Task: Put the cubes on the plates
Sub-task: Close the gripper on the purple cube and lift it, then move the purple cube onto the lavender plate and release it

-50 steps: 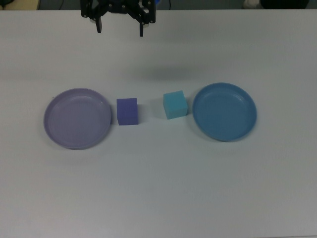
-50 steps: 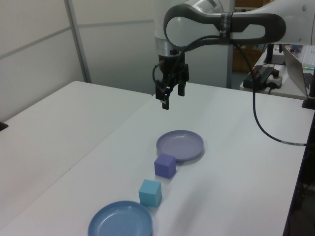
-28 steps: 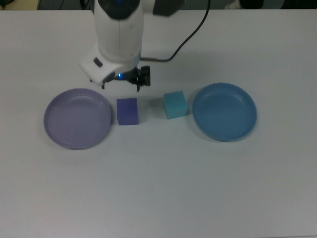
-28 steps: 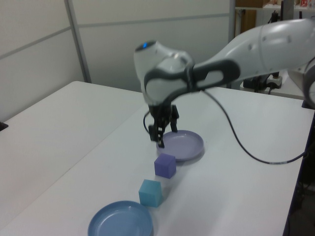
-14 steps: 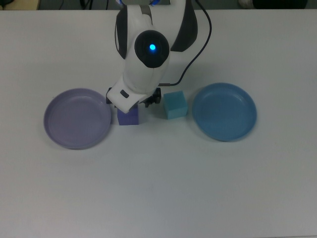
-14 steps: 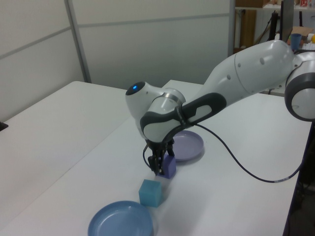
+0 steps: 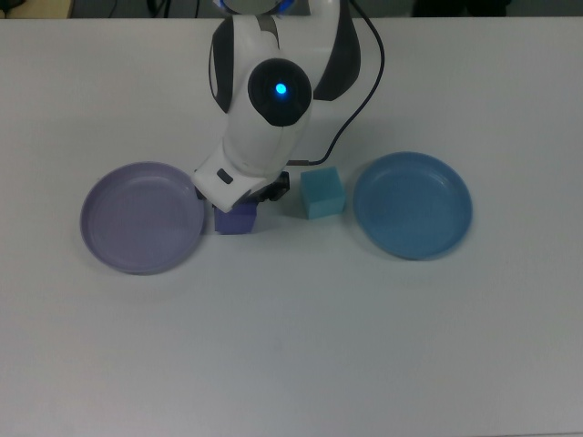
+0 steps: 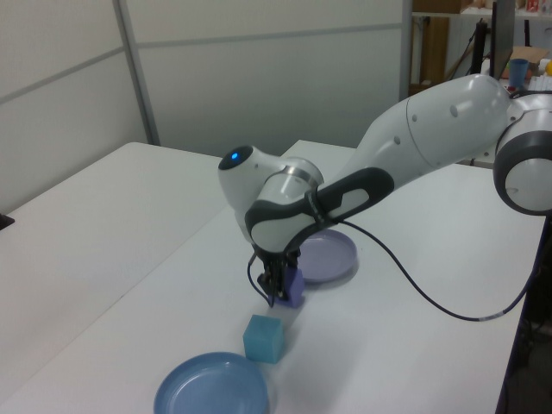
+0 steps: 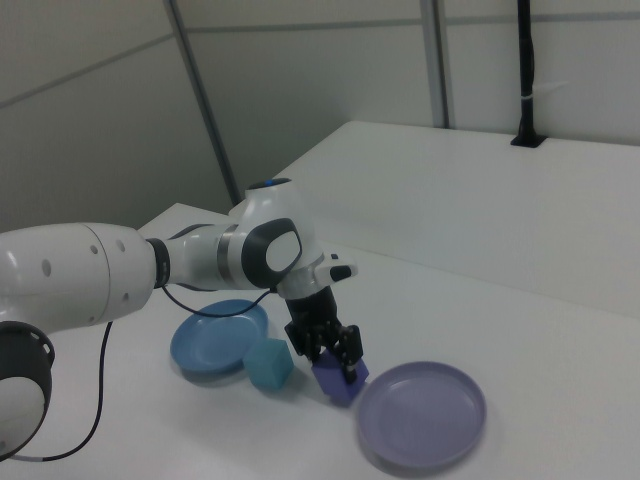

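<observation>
My end effector is down at the bench, its dark fingers pressed against opposite sides of the purple cube, so I read it as clamped on that cube. In the right view the cube looks tilted, one corner lower than the rest; I can't tell whether it touches the bench. In the top view the white arm covers most of the purple cube, leaving only its lower part visible. From that cube, the lavender plate lies at nine o'clock in the top view, just beside it. The teal cube sits at about two o'clock, near but apart, flat on the bench. The blue plate is at three o'clock beyond the teal cube, close to it. Both plates hold nothing.
</observation>
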You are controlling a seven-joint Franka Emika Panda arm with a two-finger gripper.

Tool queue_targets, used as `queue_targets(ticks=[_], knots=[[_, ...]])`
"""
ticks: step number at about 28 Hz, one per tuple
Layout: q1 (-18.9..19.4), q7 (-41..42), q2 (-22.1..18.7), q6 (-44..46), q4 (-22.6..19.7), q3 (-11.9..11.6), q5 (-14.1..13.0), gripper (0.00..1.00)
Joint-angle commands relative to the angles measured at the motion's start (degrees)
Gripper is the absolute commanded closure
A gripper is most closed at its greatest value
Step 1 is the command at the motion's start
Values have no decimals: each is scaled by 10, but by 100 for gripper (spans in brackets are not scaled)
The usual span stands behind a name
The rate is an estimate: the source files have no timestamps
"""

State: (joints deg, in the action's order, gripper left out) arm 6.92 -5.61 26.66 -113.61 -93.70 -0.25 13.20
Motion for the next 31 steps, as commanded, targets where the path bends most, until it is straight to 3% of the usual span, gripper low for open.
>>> queue_targets(ticks=[1,7,13,15,16,18,19,23,27,31], knots=[[-29,2,-35,-6,5,-5,-37,100],[-63,13,-43,-4,6,-5,-46,100],[-107,24,-10,-12,7,-5,-29,95],[-107,25,-6,-15,7,-5,-30,75],[-108,25,-7,-14,8,-5,-32,59],[-110,22,-12,-13,7,-5,-39,12],[-110,16,-13,-10,9,-5,-40,0],[-110,16,-25,-6,9,-5,-47,0],[-110,15,-47,18,13,-5,-92,0],[-93,19,-70,83,18,8,-108,0]])
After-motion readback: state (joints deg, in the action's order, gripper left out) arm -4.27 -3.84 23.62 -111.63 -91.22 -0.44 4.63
